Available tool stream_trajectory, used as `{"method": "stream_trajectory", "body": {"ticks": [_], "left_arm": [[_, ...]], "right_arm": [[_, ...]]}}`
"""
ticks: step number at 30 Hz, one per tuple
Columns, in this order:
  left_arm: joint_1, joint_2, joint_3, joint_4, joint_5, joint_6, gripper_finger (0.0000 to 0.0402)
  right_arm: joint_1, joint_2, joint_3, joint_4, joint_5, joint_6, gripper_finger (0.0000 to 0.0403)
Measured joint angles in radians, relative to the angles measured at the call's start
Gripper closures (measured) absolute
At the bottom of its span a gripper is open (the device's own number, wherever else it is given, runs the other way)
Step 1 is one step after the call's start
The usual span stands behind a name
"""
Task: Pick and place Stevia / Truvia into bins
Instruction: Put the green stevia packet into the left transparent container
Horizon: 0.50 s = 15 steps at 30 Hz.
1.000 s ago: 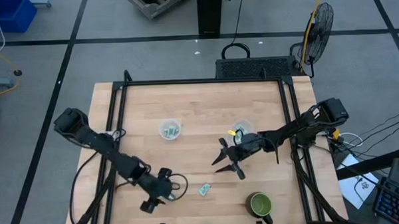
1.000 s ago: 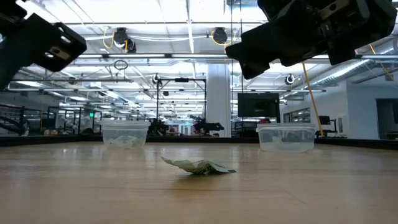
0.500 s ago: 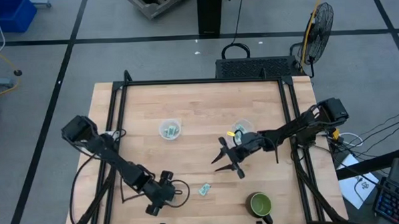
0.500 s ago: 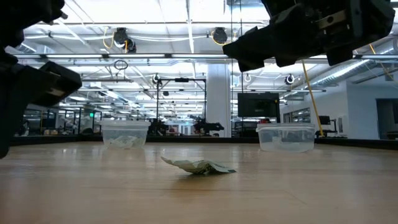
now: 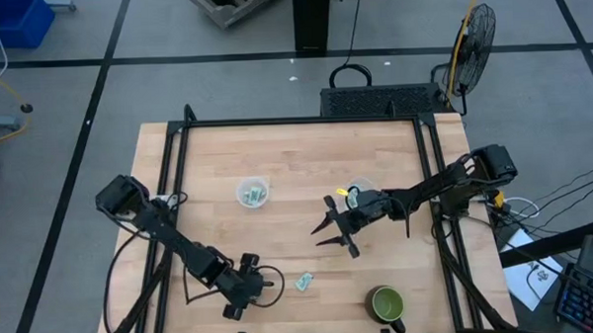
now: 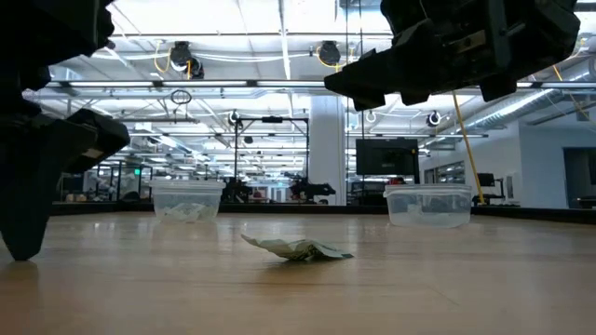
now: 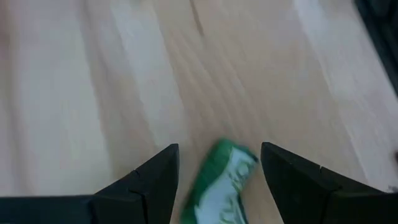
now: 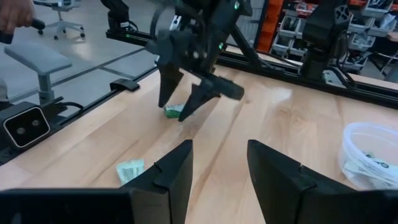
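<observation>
Jaws of both grippers are spread and empty. The left gripper [image 5: 243, 287] stands low at the near edge of the wooden table [image 5: 296, 157], fingers straddling one green-and-white paper sweetener packet [image 7: 221, 183]; a second packet [image 5: 303, 281] lies just beside on bare wood. The right gripper [image 5: 330, 232] hovers mid-table near one of two clear round plastic cups [image 5: 252, 192], both holding packets.

The packet [image 7: 221, 186] between my left fingers [image 7: 149, 183] is blurred and cut off by the frame edge, its print unreadable; my left gripper [image 5: 243, 287] hides it from above; the cups' [image 6: 189, 200] contents are too small to tell.
</observation>
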Motion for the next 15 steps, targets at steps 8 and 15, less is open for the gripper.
{"method": "stream_trajectory", "body": {"ticks": [8,15], "left_arm": [[-0.010,0.042,0.003,0.051,0.003,0.049,0.0170],[-0.020,0.041,0.003,0.026,-0.006,0.045,0.0213]], "right_arm": [[0.000,0.000,0.000,0.000,0.000,-0.001,0.0257],[0.000,0.000,0.000,0.000,0.000,-0.001,0.0257]]}}
